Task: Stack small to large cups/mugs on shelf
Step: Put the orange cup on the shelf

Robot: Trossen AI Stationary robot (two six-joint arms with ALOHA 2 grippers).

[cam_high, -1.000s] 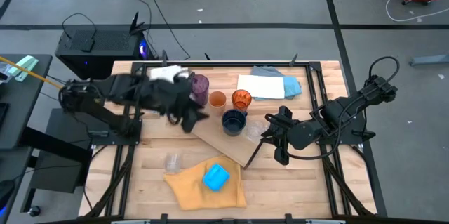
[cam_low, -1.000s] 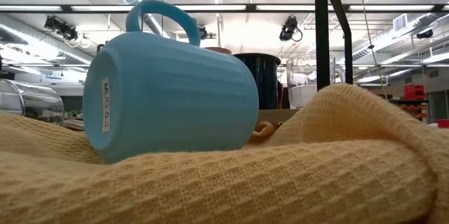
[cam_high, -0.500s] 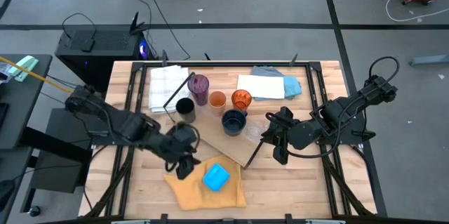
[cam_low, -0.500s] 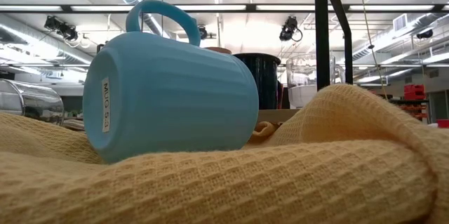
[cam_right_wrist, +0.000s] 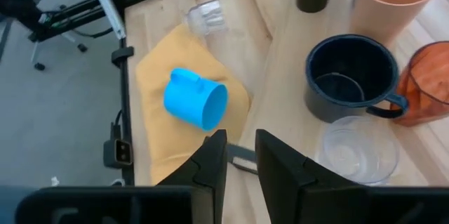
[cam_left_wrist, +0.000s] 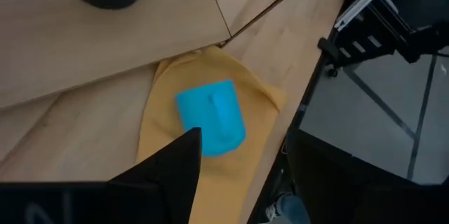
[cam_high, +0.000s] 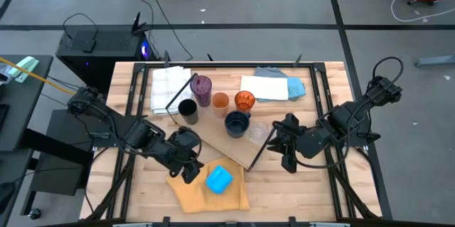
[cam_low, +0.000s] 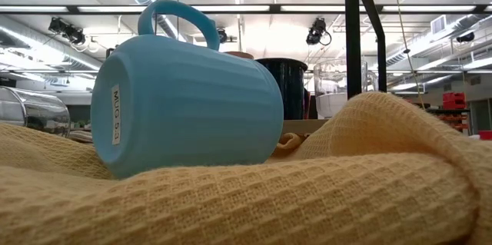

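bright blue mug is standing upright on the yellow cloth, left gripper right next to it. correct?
Not quite. The bright blue mug is lying on its side on the yellow cloth, not upright: the low view shows its handle pointing up and its labelled base facing the camera. The left gripper is well above the table, not right next to it.
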